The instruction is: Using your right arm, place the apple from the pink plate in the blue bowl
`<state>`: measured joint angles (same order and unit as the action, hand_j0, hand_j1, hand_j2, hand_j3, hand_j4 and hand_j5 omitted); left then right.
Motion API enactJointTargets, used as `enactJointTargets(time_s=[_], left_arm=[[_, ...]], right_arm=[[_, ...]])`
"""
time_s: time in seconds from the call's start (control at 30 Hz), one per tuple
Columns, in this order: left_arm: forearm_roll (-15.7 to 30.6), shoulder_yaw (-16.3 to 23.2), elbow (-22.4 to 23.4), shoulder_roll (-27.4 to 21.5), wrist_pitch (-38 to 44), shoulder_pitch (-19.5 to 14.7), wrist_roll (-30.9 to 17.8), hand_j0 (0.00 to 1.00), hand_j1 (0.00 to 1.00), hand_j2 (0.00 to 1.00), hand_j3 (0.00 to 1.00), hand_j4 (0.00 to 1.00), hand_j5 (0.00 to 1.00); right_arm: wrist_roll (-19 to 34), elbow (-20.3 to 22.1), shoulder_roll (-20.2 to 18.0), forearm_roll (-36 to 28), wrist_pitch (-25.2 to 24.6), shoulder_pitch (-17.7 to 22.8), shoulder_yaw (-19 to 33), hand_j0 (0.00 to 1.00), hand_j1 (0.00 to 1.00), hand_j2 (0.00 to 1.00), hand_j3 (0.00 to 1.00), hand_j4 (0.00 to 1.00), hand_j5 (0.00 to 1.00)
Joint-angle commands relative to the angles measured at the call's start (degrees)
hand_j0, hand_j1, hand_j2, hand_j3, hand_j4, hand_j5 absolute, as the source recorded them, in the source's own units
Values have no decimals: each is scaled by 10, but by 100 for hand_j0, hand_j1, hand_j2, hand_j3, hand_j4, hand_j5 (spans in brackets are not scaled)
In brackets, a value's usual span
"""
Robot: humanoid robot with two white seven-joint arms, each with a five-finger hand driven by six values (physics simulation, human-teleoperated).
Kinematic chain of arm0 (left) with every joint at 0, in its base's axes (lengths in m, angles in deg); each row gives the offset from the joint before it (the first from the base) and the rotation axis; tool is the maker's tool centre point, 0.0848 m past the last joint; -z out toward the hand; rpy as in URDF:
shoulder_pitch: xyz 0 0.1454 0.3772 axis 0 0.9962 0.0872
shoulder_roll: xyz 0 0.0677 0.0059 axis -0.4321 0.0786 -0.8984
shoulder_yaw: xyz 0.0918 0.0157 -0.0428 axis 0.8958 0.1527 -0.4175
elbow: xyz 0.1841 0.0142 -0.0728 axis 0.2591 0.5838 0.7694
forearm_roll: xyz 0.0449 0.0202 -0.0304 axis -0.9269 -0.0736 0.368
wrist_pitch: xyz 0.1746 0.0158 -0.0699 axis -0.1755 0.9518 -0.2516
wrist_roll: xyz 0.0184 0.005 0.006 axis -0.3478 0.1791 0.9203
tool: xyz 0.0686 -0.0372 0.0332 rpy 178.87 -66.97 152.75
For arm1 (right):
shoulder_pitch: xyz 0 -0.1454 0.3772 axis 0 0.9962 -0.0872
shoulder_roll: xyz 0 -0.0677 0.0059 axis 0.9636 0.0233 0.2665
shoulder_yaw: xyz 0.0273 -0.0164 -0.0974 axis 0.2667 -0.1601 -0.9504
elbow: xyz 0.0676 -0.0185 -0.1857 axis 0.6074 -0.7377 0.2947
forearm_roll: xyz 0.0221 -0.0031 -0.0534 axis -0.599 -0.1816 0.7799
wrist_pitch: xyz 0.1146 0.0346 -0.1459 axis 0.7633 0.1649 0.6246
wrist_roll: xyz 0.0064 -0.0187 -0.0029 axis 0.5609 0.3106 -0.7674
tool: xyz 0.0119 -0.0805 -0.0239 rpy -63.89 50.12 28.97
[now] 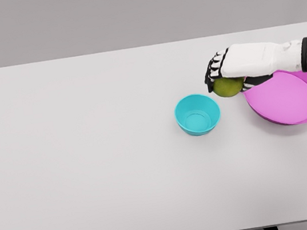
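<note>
A green apple [228, 87] hangs in my right hand [224, 75], whose fingers are curled over its top. The hand comes in from the right edge and sits between the two dishes, above the table. The blue bowl [198, 114] stands just left of and below the apple, empty inside. The pink plate [287, 98] lies to the right, partly under my forearm, with nothing on its visible surface. The left arm does not show.
The white table [91, 159] spreads wide to the left and front of the bowl. Its front edge runs along the bottom of the view, with two dark legs below it.
</note>
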<state>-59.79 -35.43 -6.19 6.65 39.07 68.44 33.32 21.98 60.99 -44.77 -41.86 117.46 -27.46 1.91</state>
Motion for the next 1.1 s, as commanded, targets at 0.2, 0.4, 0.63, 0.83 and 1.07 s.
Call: enactJointTargets(time_s=[0.2,0.4,0.63,0.83,1.07], left_arm=[[0,0,1,0,0,0,0,100,100,100,100,100,100],[0,0,0,0,0,0,0,100,100,100,100,100,100],[0,0,0,0,0,0,-1,100,100,100,100,100,100],[0,0,1,0,0,0,0,100,100,100,100,100,100],[0,0,1,0,0,0,0,100,100,100,100,100,100]], right_arm=[[-1,20,29,-3,-2,0,-16,58,58,58,58,58,58],[-1,20,40,-3,-2,0,-31,58,58,58,58,58,58],[-1,18,47,-1,-2,-1,-48,58,58,58,58,58,58],[-1,14,50,-1,-2,-1,-50,58,58,58,58,58,58],[-1,14,60,6,-2,-1,-50,58,58,58,58,58,58]])
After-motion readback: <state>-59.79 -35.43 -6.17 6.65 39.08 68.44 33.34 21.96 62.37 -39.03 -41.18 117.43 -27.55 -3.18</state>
